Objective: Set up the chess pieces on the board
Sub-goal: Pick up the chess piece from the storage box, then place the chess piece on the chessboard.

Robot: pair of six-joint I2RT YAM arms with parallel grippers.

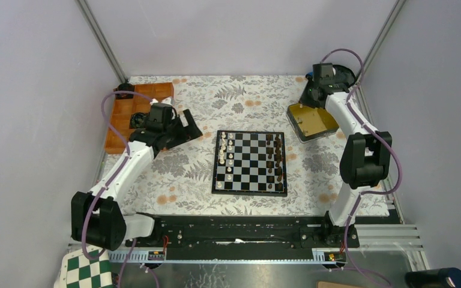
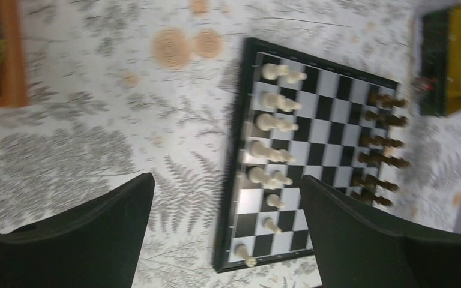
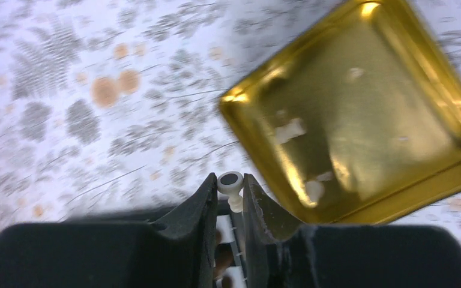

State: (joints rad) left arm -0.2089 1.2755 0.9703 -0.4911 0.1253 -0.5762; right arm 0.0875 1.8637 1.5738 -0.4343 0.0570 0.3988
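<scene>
Right gripper (image 1: 307,101) clamps a white piece (image 3: 230,182); left gripper (image 1: 189,129) stands open beside the board (image 1: 250,162).
Top view: the board lies mid-worktop, with white pieces (image 1: 228,157) along its left edge and dark pieces (image 1: 275,159) along its right. The right gripper hangs over a gold tray (image 1: 315,120) near the far right corner. Left wrist: jaws wide apart, nothing between them. Right wrist: the held piece shows just beside the tray's edge.

Fern-print table (image 1: 180,174) bears the board (image 1: 253,163), gold tray (image 1: 309,120), orange tray (image 1: 117,111).
</scene>
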